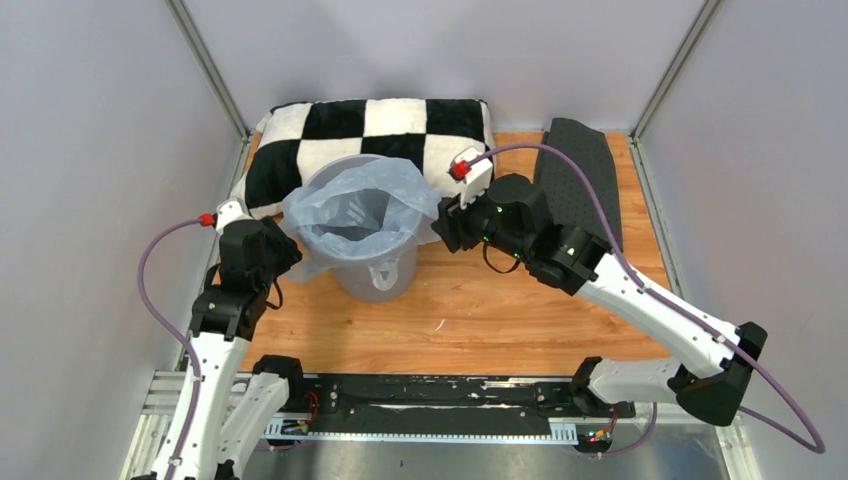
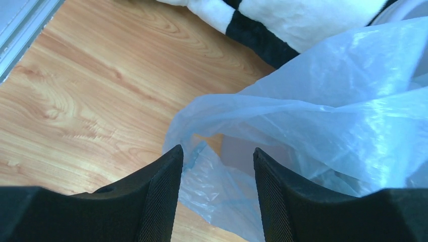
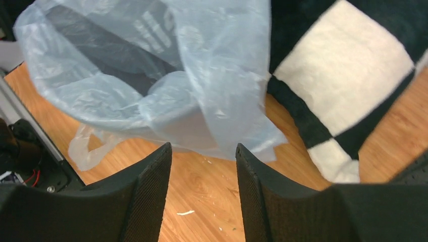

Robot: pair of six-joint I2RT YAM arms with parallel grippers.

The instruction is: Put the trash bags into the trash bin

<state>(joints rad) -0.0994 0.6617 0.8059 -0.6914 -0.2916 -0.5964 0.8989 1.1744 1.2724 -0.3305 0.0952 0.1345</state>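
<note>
The pale blue-grey trash bag (image 1: 350,215) with white lettering lines the round grey trash bin (image 1: 372,272) and its edges drape over the rim. My left gripper (image 1: 283,252) is open just left of the bin; in the left wrist view (image 2: 217,151) a hanging fold of the bag (image 2: 313,111) lies between and beyond the fingers. My right gripper (image 1: 440,222) is open at the bin's right rim; in the right wrist view (image 3: 203,146) the bag (image 3: 151,65) hangs just ahead of the fingertips, with bare wood between them.
A black-and-white checkered pillow (image 1: 400,125) lies behind the bin. A dark grey textured mat (image 1: 580,170) lies at the back right. Grey walls enclose the wooden table (image 1: 480,310). Small white scraps (image 3: 185,213) lie on the wood.
</note>
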